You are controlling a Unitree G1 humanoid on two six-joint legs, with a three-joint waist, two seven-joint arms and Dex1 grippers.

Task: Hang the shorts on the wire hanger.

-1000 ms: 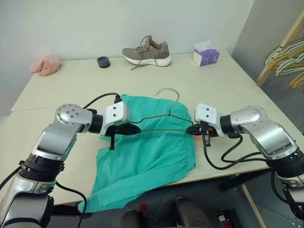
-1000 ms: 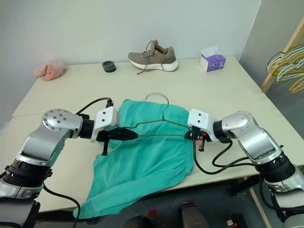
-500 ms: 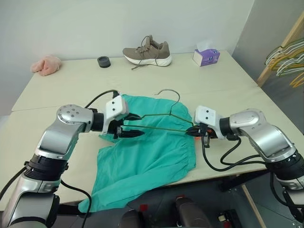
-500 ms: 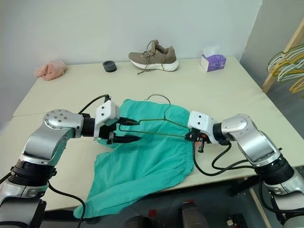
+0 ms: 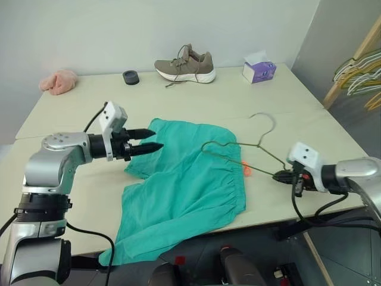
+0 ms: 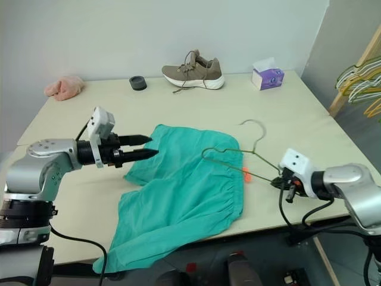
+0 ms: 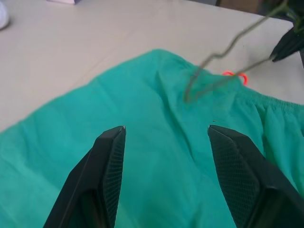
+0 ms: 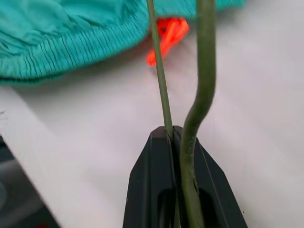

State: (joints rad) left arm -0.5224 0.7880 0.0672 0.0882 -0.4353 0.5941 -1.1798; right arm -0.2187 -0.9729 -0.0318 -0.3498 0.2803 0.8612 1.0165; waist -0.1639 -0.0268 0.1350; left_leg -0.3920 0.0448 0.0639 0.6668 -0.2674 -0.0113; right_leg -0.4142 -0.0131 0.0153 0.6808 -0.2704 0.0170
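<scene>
The teal shorts [image 5: 184, 190] lie spread on the table, their orange tag [image 5: 247, 168] beside the gathered waistband. My right gripper [image 5: 284, 174] is shut on the right corner of the wire hanger [image 5: 258, 145]; the right wrist view shows both wires [image 8: 159, 71] pinched between the jaws. The hanger's left corner reaches over the waistband, while its hook points to the far side over bare table. Over the far left edge of the shorts my left gripper [image 5: 153, 138] stands open and holds nothing. In the left wrist view its fingers [image 7: 109, 161] frame the shorts [image 7: 118, 123].
A brown shoe [image 5: 184, 64], a purple tissue box [image 5: 259, 68], a small black round object [image 5: 130, 77] and a pink cloth [image 5: 58, 81] sit along the table's far edge. Yellow and pale hangers [image 5: 357, 68] bunch on a wooden rack at the right. The shorts' hem overhangs the front edge.
My left gripper opened, let go of the hanger and drew back to the left. My right gripper pulled the hanger to the right, so most of it is off the shorts.
</scene>
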